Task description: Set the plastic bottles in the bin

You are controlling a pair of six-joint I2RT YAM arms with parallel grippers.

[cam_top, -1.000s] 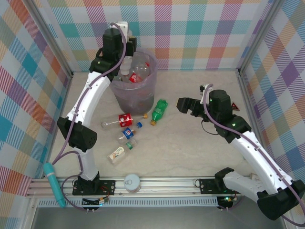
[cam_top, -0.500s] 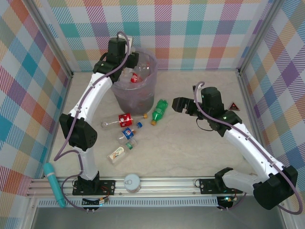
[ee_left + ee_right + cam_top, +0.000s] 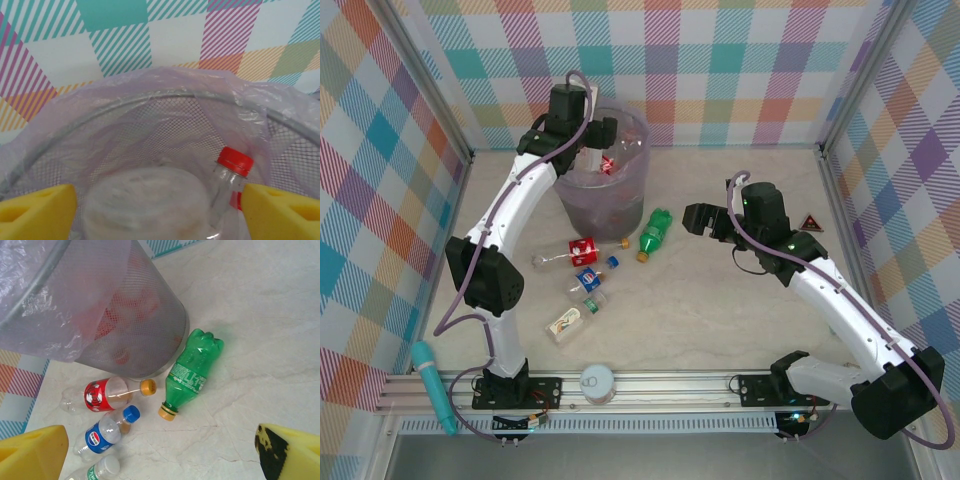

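The left claw (image 3: 160,207) is held over the bin (image 3: 605,205) with its jaws spread wide. Nothing is gripped: a blurred clear bottle (image 3: 145,205) is seen below the pads, clear of them, beside a red-capped bottle (image 3: 231,175) inside the liner. The drop is judged to be done, so this claw is best lifted straight up, so that the loose liner is not snagged on the rim. The right claw (image 3: 161,452) is held wide open and empty above the table (image 3: 260,340). The green bottle (image 3: 192,371) lies near it, just beside the bin's base, with a red-labelled bottle (image 3: 102,394) and a blue-labelled bottle (image 3: 102,435) further left. The green bottle should be taken across its body, not lengthwise, since it may roll.
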